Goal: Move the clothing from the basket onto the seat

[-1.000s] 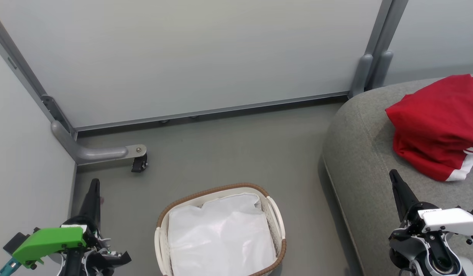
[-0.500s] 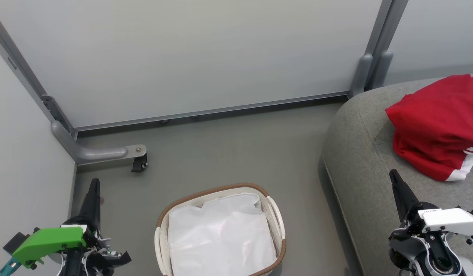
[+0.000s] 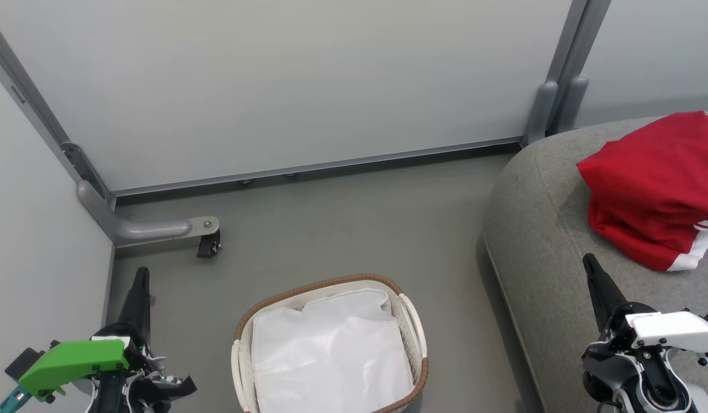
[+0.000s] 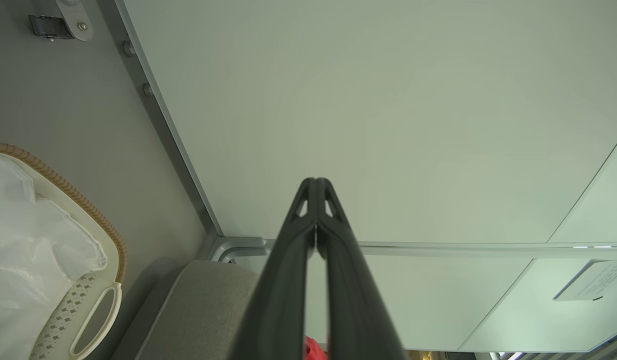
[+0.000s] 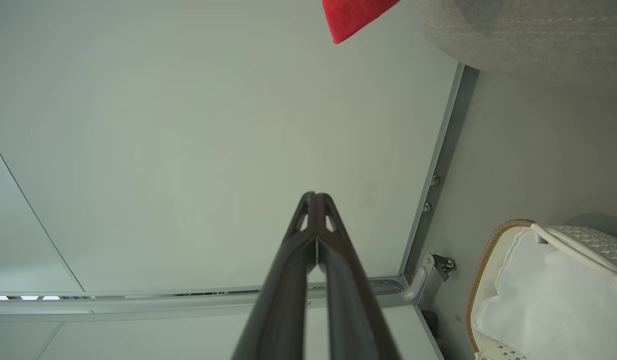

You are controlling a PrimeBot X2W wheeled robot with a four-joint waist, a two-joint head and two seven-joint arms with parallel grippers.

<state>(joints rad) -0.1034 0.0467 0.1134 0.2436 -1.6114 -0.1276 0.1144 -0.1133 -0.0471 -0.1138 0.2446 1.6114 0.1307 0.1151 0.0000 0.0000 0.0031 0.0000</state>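
Clothing (image 3: 652, 183): a red bundle with white trim along its lower edge. It lies on the grey seat (image 3: 537, 241) at the right of the head view, set back from the seat's rounded corner. Part of it runs off the right edge of the picture.

Basket (image 3: 308, 289): stands on the floor (image 3: 342, 218), left of the seat and apart from it. It has a brown braided rim, cream sides and a handle on the side facing the seat. Inside, a crumpled white lining (image 3: 331, 355) spreads from wall to wall.

Left tool (image 3: 141, 278): low left in the head view, over the floor, left of the basket and apart from it. Its fingers are pressed together, closed on themselves. The left wrist view shows the tips meeting against the pale wall panel (image 3: 273, 86).

Right tool (image 3: 590, 263): low right in the head view, over the front part of the seat. Its fingers are together, tip to tip. The tip points toward the clothing's lower edge, near it but not touching.

A black caster (image 3: 207, 245) sits on a grey bracket at the foot of the wall panel, beyond the left tool.
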